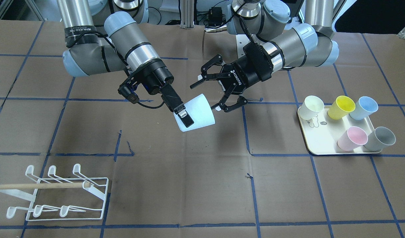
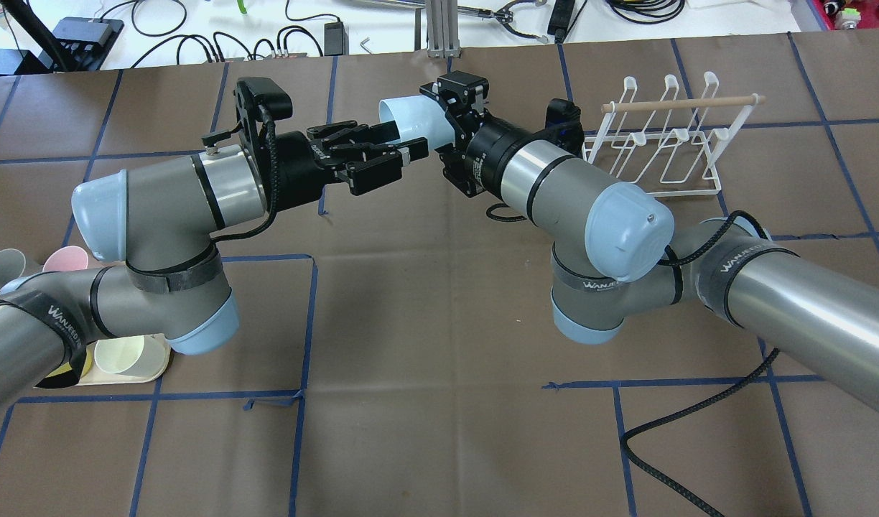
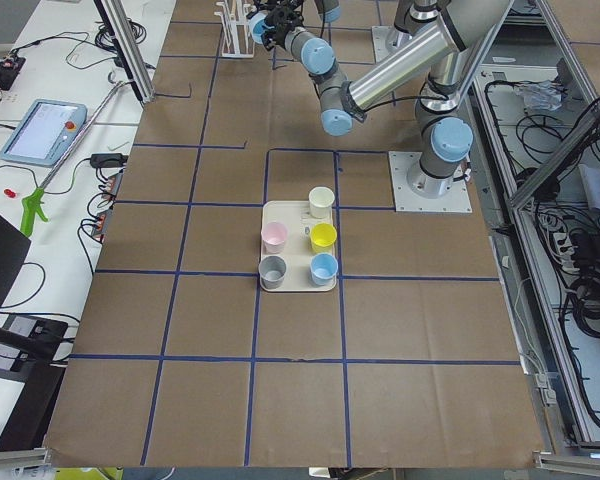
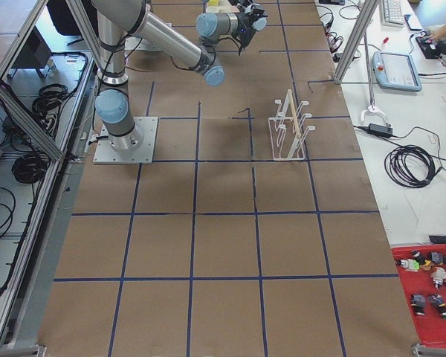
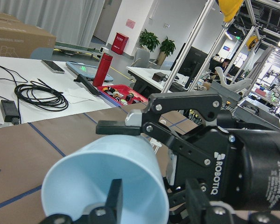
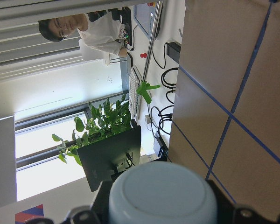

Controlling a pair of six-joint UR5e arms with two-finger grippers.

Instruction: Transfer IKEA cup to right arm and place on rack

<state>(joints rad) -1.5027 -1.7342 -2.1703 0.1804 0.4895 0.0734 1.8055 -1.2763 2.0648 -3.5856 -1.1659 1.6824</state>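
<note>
- Front-facing view: pale blue cup point(image 1: 197, 112) in mid-air over the middle of the table point(image 1: 189, 185), tilted, mouth toward the left gripper point(image 1: 204, 96). Right gripper point(image 1: 186, 116) clamped near the cup's closed end, one finger flat along the outer wall. Left gripper spread wide at the rim, not pinching.
- Same view, robot's left: cream tray point(image 1: 321, 148) with five upright, empty cups: cream cup point(image 1: 313, 107), yellow cup point(image 1: 341, 107) and light blue cup point(image 1: 363, 108) in the back row, pink cup point(image 1: 352, 138) and grey cup point(image 1: 379, 138) in the front row.
- Same view, robot's right: white wire rack point(image 1: 57, 195) with a wooden handle, well apart from the held cup.
- Overhead view: pale blue cup point(image 2: 407, 118) between the two grippers. Rack point(image 2: 662, 143) just beyond the right arm's wrist.
- Left side view: cream tray point(image 3: 298, 285) and its five cups mid-table. Grippers far and small, grip impossible to tell here.
- Right side view: rack point(image 4: 290, 126) mid-table. Red bin point(image 4: 438, 335) at the near corner, holding small objects too small to identify.
- Left wrist view: open mouth of the pale blue cup point(image 5: 107, 182) close up, inside empty, one right gripper finger point(image 5: 116, 127) along its top.
- Right wrist view: round base of the pale blue cup point(image 6: 162, 193) filling the lower frame. A person point(image 6: 93, 32) at a desk in the background.
</note>
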